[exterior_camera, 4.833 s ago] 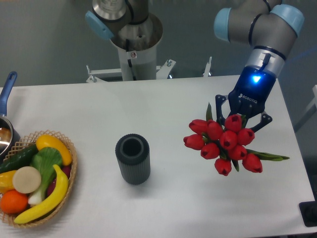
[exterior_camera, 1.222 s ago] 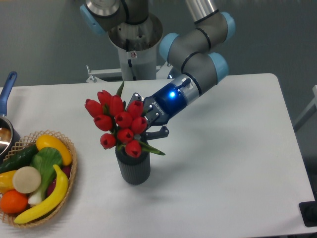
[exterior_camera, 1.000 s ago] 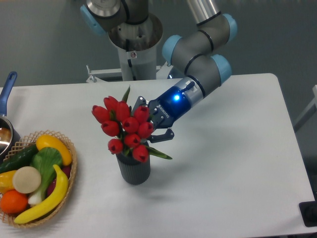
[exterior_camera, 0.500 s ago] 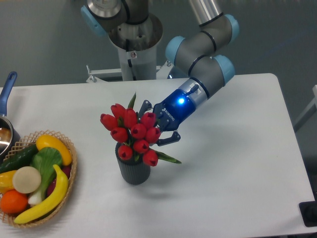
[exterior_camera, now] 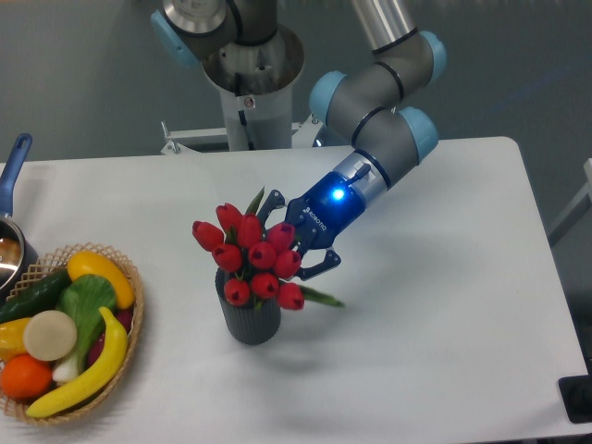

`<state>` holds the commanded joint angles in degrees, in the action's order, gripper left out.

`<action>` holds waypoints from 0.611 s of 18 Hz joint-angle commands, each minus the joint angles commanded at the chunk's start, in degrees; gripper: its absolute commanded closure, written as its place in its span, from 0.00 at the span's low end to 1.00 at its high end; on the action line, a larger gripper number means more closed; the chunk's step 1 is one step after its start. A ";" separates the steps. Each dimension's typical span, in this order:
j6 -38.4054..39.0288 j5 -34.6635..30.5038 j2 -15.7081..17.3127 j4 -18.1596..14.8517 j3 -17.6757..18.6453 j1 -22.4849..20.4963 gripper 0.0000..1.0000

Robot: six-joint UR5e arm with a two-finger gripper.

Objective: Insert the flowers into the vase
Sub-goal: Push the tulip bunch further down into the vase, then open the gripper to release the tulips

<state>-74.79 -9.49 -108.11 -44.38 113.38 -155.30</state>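
Observation:
The flowers (exterior_camera: 252, 257), a bunch of red tulip buds with green leaves, sit over the mouth of the vase (exterior_camera: 250, 322), a small dark grey ribbed cylinder on the white table. The blooms hide the vase's mouth and the stems. My gripper (exterior_camera: 294, 248) comes in from the upper right, tilted down to the left, and is opening around the bunch just behind the blooms. One green leaf sticks out to the right below the fingers.
A wicker basket (exterior_camera: 129, 324) with toy fruit and vegetables stands at the front left edge. A pot with a blue handle (exterior_camera: 13, 166) is at the far left. The robot's base column (exterior_camera: 252, 83) stands behind the table.
My gripper has carried the flowers from the right side of the table to the vase, then lowered them a little down and right so the blooms now rest over its mouth.

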 joint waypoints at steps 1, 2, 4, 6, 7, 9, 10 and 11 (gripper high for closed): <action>0.00 -0.52 0.17 0.09 -0.17 0.00 0.01; 0.00 -2.53 0.52 0.09 -0.35 0.00 0.00; 0.09 -7.36 1.23 0.00 -0.79 -0.09 0.00; 0.09 -9.05 1.67 0.00 -0.70 -0.44 0.00; 0.17 -9.40 2.11 0.00 -0.70 -0.61 0.00; 0.35 -12.02 3.68 -0.09 -0.62 -0.79 0.00; 0.35 -14.48 4.48 -0.09 -0.62 -0.79 0.00; 0.44 -16.94 5.35 -0.09 -0.62 -0.79 0.00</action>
<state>-74.36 -26.43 -102.75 -44.47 112.76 -156.09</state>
